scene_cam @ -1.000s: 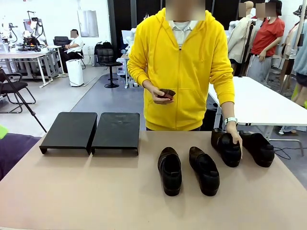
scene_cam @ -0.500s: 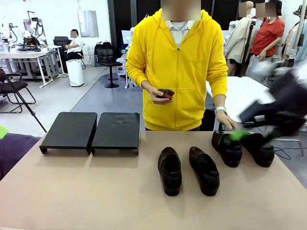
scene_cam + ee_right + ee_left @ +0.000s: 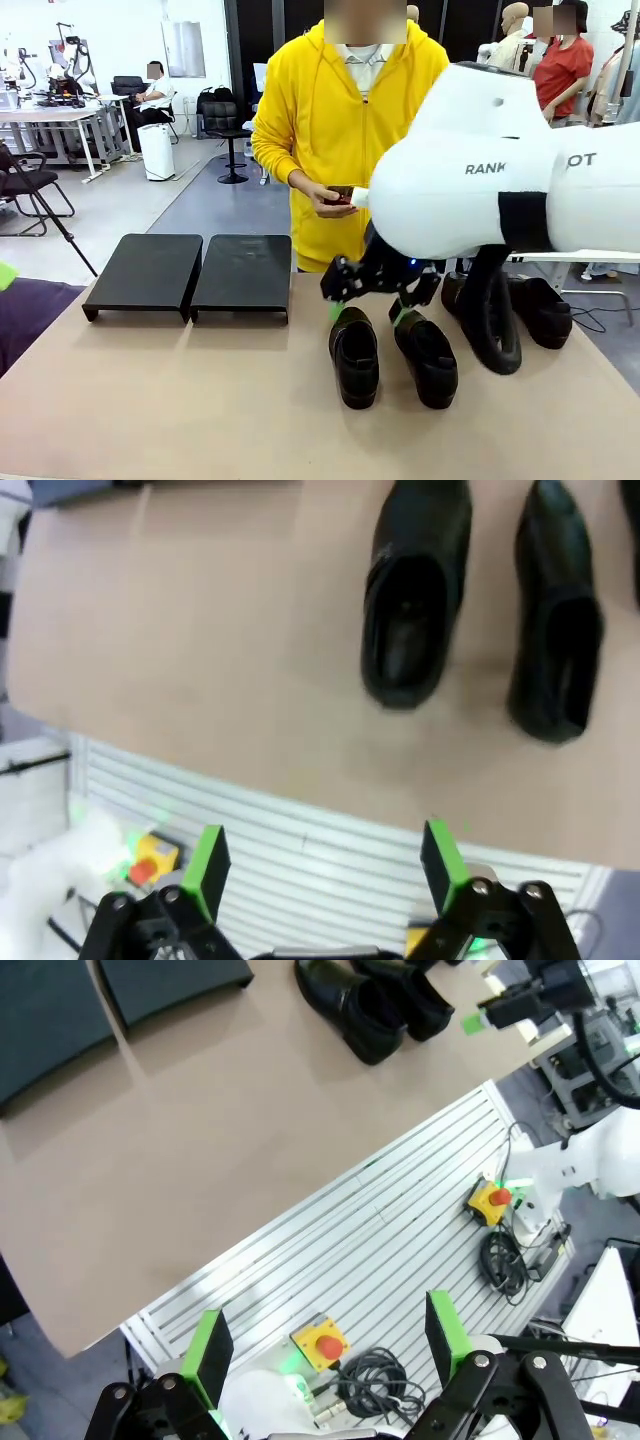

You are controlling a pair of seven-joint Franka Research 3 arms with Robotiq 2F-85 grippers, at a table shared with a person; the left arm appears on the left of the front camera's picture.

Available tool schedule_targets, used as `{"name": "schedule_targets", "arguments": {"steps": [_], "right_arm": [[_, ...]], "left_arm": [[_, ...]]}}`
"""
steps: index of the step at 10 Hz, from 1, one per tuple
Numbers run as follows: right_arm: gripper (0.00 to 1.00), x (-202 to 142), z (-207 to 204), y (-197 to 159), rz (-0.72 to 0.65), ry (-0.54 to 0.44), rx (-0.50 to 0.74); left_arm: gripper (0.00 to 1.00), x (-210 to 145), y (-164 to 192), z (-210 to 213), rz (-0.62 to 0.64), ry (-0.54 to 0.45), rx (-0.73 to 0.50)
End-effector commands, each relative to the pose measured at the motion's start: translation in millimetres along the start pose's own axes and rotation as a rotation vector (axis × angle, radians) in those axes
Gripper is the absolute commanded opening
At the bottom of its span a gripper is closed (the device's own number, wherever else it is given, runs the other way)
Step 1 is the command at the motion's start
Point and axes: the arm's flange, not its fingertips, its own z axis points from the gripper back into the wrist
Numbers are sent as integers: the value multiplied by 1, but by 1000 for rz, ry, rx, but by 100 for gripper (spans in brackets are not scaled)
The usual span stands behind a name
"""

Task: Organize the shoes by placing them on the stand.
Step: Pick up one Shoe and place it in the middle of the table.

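Two black glossy shoes (image 3: 354, 358) (image 3: 428, 360) lie side by side at mid-table, toes away from me. Two more shoes (image 3: 541, 310) sit at the right, one largely hidden behind my right arm. The stand's two black platforms (image 3: 145, 270) (image 3: 243, 272) rest at the far left with nothing on them. My right gripper (image 3: 368, 314) hangs open well above the table, on the near side of the two middle shoes. The right wrist view has those shoes (image 3: 414, 592) (image 3: 555, 615) beyond my open right gripper (image 3: 323, 860). My left gripper (image 3: 325, 1335) is open and holds nothing, over the table's near edge.
A person in a yellow hoodie (image 3: 345, 110) stands at the far side, holding a small dark object (image 3: 341, 197) in one hand. My big white right arm (image 3: 500, 180) blocks the right half of the front view. Bare tabletop (image 3: 180, 400) lies in front of the stand.
My right arm has swung in from the right to the near side of the two middle shoes. The person's hand has left the shoe at the right.
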Motion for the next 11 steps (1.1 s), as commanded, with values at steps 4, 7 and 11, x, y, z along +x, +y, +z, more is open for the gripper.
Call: {"name": "schedule_targets", "arguments": {"steps": [4, 7, 11], "right_arm": [[100, 21, -21, 1, 99, 141, -63], [100, 77, -94, -19, 80, 231, -38], [100, 97, -149, -42, -86, 242, -140]], "left_arm": [[100, 1, 0, 1, -14, -3, -17], [100, 1, 0, 1, -14, -3, -17], [100, 1, 0, 1, -14, -3, -17]]}}
